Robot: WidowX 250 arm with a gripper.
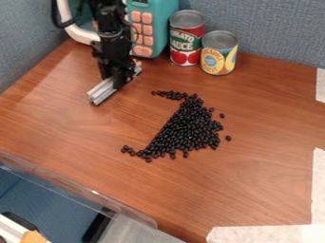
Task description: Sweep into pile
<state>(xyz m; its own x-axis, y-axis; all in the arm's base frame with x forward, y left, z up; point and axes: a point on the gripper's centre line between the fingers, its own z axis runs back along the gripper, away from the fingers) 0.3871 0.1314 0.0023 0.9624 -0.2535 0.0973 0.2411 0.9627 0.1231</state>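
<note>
Here's the table (pixel 266 190) under you, a teal toy (pixel 166 28) at the back. Your arm (pixel 109 23) comes in upper left, gripper (pixel 119 84) clenched on the bar. The beans (pixel 187 128) lie mid-table in 1 ragged wedge, and 2 cans (pixel 186 40) stand behind. Your grey bar (pixel 100 94) slants, clear of the heap. Just right, 2 strays (pixel 228 138)!

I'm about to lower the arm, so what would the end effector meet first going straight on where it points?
Likely the table, with the grey bar at the end effector touching down first; depth is unclear, so it may already touch.
</note>
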